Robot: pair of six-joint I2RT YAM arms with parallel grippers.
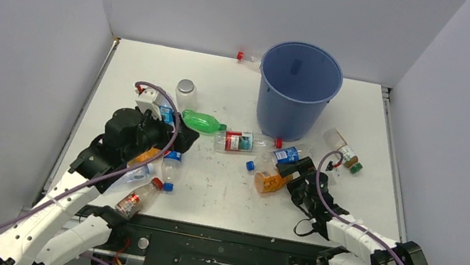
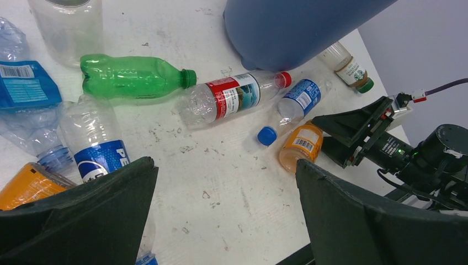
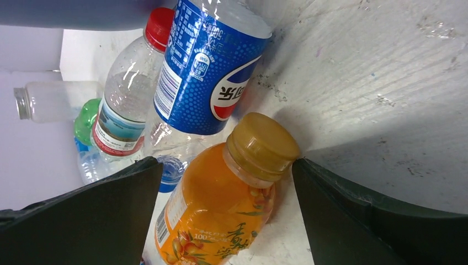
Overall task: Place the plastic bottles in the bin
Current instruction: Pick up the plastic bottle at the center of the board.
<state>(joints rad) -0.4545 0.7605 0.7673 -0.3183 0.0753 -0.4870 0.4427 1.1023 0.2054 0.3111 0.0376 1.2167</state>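
Note:
The blue bin [image 1: 298, 89] stands at the back of the table. Plastic bottles lie scattered in front of it. My right gripper [image 3: 226, 182] is open, its fingers on either side of a lying orange-filled bottle [image 3: 221, 204], with a gap on the left side. A blue Pepsi bottle [image 3: 209, 72] and a red-labelled clear bottle [image 3: 124, 105] lie just beyond. My left gripper [image 2: 226, 176] is open over bare table, with nothing between its fingers. A green bottle [image 2: 132, 76] lies ahead of it and a Pepsi bottle [image 2: 96, 149] by its left finger.
A clear jar [image 1: 186, 92] stands at the back left. A red-capped bottle [image 1: 249, 57] lies behind the bin, and a brown-labelled one [image 1: 343, 150] to its right. More bottles [image 1: 139, 197] lie under the left arm near the table's front edge. Grey walls enclose three sides.

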